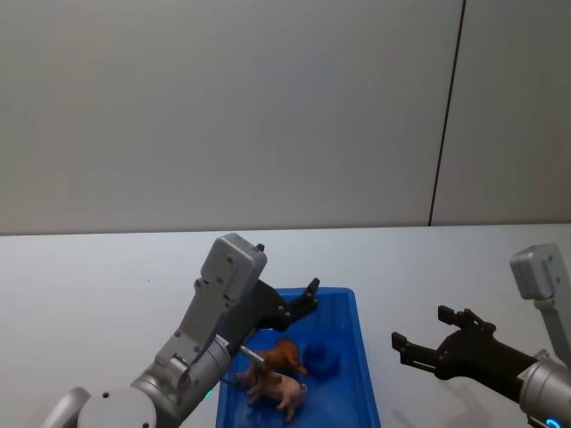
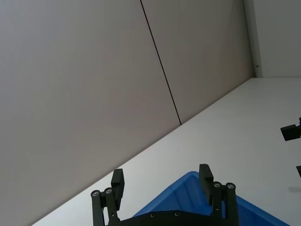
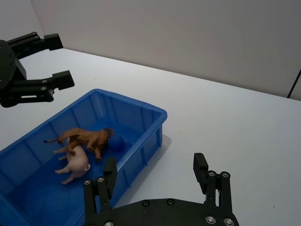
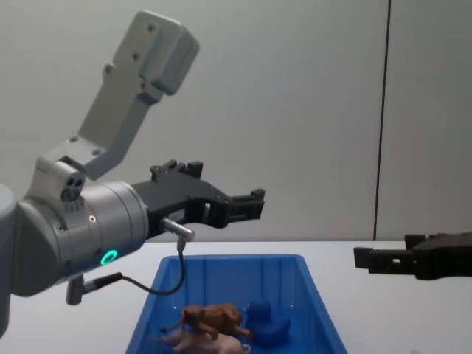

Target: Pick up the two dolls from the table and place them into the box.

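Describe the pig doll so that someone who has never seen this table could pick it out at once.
Find the blue box on the white table; three small toys lie inside. The pig is the pale pink one lying against the reddish-brown lion, with a small blue duck toy beyond the lion. It alone is pink and has no mane.

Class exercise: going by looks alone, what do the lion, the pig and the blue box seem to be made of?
Lion: likely hard moulded plastic, reddish-brown, faint sheen on its back.
Pig: probably the same plastic, pale pink, smooth and slightly glossy.
Box: seemingly rigid moulded plastic, bright blue, with ribbed inner walls and a thin, even rim.
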Robot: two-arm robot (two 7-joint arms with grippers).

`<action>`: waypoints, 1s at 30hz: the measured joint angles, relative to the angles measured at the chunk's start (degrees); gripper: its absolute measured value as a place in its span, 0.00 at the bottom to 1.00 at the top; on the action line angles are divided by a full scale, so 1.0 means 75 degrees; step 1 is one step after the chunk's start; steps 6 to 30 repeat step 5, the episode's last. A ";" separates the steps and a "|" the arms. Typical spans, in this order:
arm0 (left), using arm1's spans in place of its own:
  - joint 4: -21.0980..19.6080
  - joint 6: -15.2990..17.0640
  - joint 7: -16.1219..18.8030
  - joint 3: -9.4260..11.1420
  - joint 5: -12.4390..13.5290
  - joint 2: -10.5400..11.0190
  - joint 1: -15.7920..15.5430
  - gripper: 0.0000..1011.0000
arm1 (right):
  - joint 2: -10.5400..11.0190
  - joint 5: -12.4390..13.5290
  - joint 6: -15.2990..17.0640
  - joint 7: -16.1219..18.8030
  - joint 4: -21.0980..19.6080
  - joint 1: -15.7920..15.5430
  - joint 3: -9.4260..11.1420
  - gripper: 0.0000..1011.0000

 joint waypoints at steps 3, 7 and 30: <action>-0.0018 -0.0118 0.0019 -0.0023 -0.0034 0.0013 0.0006 0.99 | 0.0000 0.0000 0.0000 0.0000 0.0000 0.0000 0.0000 0.99; -0.0026 -0.0190 0.0034 -0.0037 -0.0050 0.0021 0.0011 0.99 | 0.0000 0.0000 0.0000 0.0000 0.0000 0.0000 0.0000 0.99; -0.0026 -0.0190 0.0034 -0.0037 -0.0050 0.0021 0.0011 0.99 | 0.0000 0.0000 0.0000 0.0000 0.0000 0.0000 0.0000 0.99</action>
